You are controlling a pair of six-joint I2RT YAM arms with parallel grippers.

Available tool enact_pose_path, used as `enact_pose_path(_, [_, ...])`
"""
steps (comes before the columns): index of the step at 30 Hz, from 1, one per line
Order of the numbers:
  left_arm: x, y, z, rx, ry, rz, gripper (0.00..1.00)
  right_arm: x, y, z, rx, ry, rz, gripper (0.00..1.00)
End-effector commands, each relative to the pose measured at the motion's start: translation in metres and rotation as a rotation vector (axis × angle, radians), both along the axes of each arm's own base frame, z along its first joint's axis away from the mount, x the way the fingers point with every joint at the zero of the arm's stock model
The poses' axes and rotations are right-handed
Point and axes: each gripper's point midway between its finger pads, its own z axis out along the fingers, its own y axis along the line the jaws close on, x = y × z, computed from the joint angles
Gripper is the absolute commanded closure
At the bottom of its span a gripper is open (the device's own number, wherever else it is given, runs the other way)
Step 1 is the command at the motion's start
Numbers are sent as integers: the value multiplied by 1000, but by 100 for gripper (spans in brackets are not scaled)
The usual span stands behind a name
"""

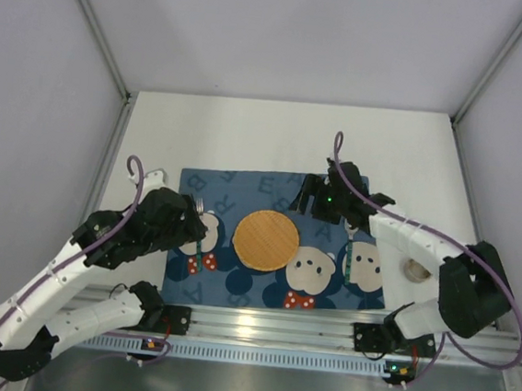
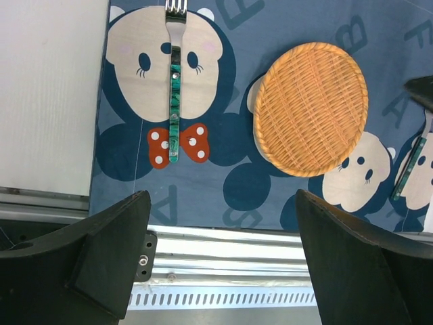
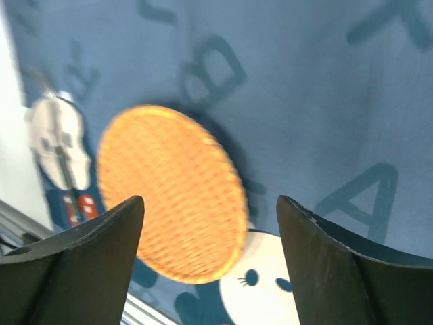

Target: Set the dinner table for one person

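1. Two arms reach over the table in the top view. Its bare white top shows beyond and beside a blue mat, with the rail along the near edge. A round woven plate lies mid-mat, with a fork to its left and a green-handled utensil to its right. The left gripper hangs over the fork's tine end. The right gripper hangs over the far part of the mat.
2. Left wrist: the left gripper is spread wide with nothing between its fingers. The fork lies straight on a mouse face, well apart from the plate. The utensil shows at the right edge. White table lies beside the mat, and the rail borders its other edge.
3. Right wrist, blurred: the right gripper is spread and empty above the mat. The plate lies below it.
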Motion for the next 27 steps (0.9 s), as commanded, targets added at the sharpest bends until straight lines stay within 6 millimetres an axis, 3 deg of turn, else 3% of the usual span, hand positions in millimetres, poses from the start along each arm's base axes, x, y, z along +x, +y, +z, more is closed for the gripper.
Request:
enact_pose_path(1, [9, -6, -3, -3, -17, 2, 7, 11, 1, 72, 21, -171, 33, 20])
enact_pose_path(2, [11, -8, -2, -4, -23, -1, 7, 6, -3, 78, 7, -169, 38, 18])
enact_pose_path(3, [13, -9, -2, -2, -26, -3, 7, 7, -7, 103, 16, -230, 35, 18])
enact_pose_path(4, [15, -9, -3, 16, -28, -10, 7, 6, -13, 112, 6, -252, 26, 17])
enact_pose_path(6, [20, -11, -4, 38, -31, -18, 7, 1, -38, 135, -47, -305, -36, 13])
enact_pose_path(8, [25, -12, -6, 67, -36, -34, 6, -8, -66, 136, -119, -289, -90, 7])
enact_pose_path(10, [31, -18, -8, 88, -39, -61, 6, -7, -110, 141, -172, -290, -210, 4])
enact_pose_path(11, [33, -20, -8, 89, -38, -70, 6, -17, -134, 127, -232, -224, -251, 3])
enact_pose_path(12, [39, -26, -9, 87, -42, -78, 6, -13, -180, 121, -300, -182, -389, 1])
enact_pose_path(14, [41, -35, -13, 81, -34, -110, 6, -26, -231, 99, -397, -66, -483, 0])
enact_pose_path(15, [44, -39, -16, 86, -25, -120, 6, -29, -268, 89, -400, 7, -598, 0])
enact_pose_path(17, [49, -49, -16, 68, -31, -144, 6, -36, -287, 81, -473, 89, -655, 0])
enact_pose_path(21, [57, -62, -21, 45, -31, -162, 7, -48, -300, 43, -431, 292, -715, 0])
enact_pose_path(27, [56, -63, -32, 27, -22, -141, 7, -68, -317, -7, -367, 496, -770, 0])
